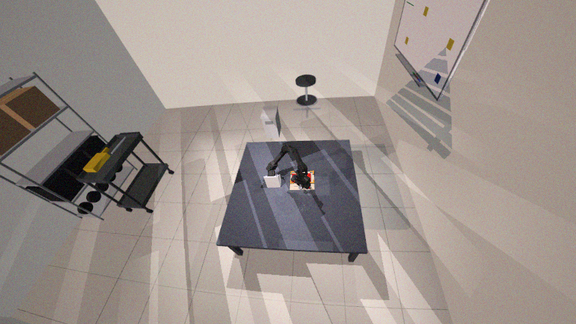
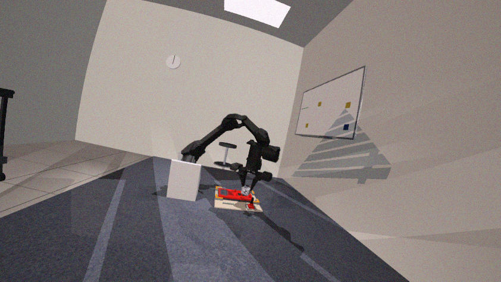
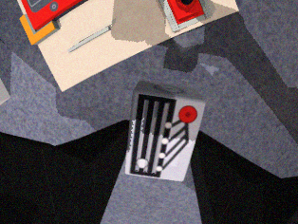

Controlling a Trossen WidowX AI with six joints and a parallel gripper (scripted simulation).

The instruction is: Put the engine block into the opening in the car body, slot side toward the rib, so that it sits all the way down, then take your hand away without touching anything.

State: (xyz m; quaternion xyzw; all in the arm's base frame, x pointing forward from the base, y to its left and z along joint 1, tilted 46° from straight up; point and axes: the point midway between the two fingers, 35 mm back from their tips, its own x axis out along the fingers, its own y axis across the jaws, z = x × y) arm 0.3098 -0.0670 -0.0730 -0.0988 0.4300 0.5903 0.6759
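My gripper [image 2: 246,187] [image 3: 160,132] is shut on the engine block [image 2: 245,191] [image 3: 182,158], a small light grey block. In the wrist view its upper face shows long black slots at left and a red disc at upper right. The block is held up; the exterior view shows it in front of the right part of the red car body [image 2: 227,194] [image 3: 34,23], and the wrist view shows it against the table, short of the board. It is not yet over the opening. The rib is not clearly visible. The arm hides part of the body in the top view.
The car body lies on a cream board [image 1: 295,191] [image 2: 220,205] [image 3: 64,78] with orange corner pieces [image 3: 37,34]. A thin grey bar [image 3: 90,39] lies on the board. A red piece [image 2: 250,206] [image 3: 191,15] in a pale holder stands near its front right corner. A white box [image 1: 272,182] [image 2: 183,182] stands left.
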